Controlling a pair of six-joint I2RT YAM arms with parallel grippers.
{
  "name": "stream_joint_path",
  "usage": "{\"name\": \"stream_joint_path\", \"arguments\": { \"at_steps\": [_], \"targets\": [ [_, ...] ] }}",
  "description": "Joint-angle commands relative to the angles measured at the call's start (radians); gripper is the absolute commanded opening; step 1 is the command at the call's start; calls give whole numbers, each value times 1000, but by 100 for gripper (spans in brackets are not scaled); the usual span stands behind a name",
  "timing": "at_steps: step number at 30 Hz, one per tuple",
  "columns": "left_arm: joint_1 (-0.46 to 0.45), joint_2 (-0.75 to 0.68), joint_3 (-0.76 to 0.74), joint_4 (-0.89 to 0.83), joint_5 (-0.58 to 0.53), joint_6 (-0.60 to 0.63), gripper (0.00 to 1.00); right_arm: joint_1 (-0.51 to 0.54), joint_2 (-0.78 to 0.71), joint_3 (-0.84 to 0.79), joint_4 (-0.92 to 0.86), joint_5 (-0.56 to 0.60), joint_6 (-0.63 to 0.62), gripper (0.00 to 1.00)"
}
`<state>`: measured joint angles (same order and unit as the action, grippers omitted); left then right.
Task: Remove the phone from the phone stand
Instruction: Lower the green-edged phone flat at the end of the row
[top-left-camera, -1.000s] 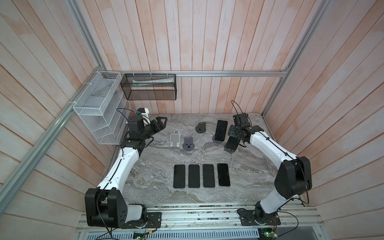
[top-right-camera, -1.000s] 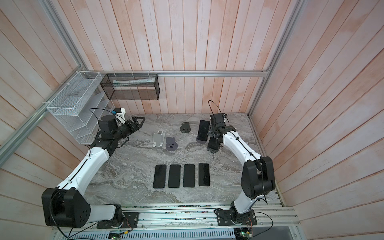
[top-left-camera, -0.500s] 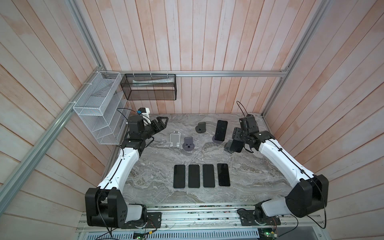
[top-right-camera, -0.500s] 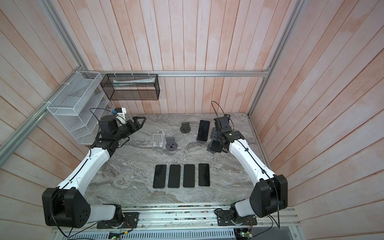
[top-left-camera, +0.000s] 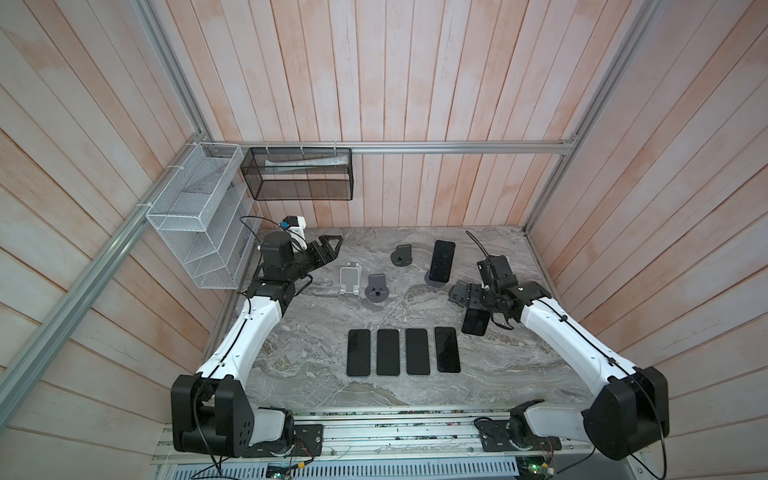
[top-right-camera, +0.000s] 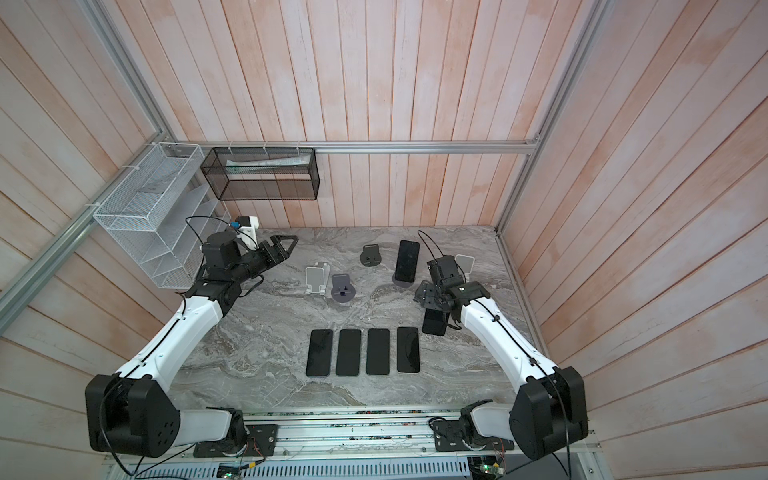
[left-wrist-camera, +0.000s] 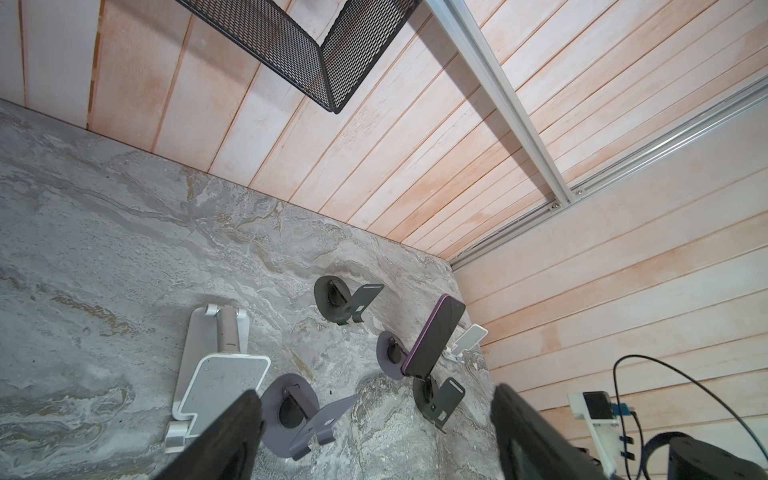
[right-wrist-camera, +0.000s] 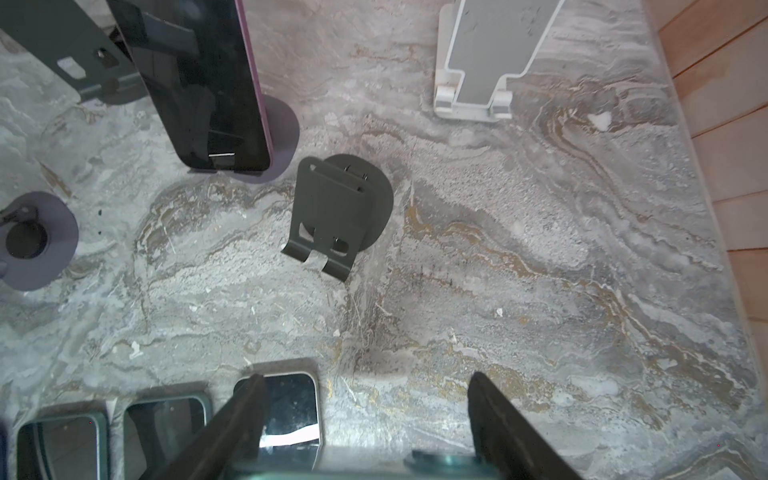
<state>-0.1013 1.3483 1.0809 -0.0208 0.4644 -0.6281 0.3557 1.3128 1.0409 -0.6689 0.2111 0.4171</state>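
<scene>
Right gripper (right-wrist-camera: 365, 376): pinching dark phone (top-left-camera: 475, 324) across its width, lifted clear of table (top-left-camera: 519, 365), near empty dark stand (right-wrist-camera: 340, 208) | left gripper (top-left-camera: 331, 246): spread, empty | handling: keep it level, lower beside four-phone row (top-left-camera: 417, 351), release once flat, avoid nudging neighbours.

I see a white wire rack (top-left-camera: 193, 216) on the left wall, next to a black mesh basket (top-left-camera: 299, 193), both above the marbled table (top-left-camera: 307, 332).
</scene>
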Motion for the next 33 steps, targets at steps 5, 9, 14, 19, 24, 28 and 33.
{"name": "stream_joint_path", "arguments": {
  "at_steps": [5,9,14,19,24,28,33],
  "targets": [
    [-3,-18,-15,36,8,16,88,3,21,-51,-51,-56,-29,53],
    [-5,-22,-15,38,9,16,88,2,55,-55,-72,-31,-43,54],
    [-5,-21,-15,38,8,17,88,-7,113,-66,-66,-67,-73,54],
    [-5,-20,-13,36,8,19,88,-15,166,-79,-49,-148,-87,54],
    [-5,-13,-13,38,11,17,88,-25,212,-77,-54,-154,-89,54],
    [-4,-15,-15,39,10,18,88,-42,262,-76,-44,-161,-100,55],
    [-5,-15,-19,44,2,19,88,-57,316,-83,-32,-155,-103,58]
  ]
}}
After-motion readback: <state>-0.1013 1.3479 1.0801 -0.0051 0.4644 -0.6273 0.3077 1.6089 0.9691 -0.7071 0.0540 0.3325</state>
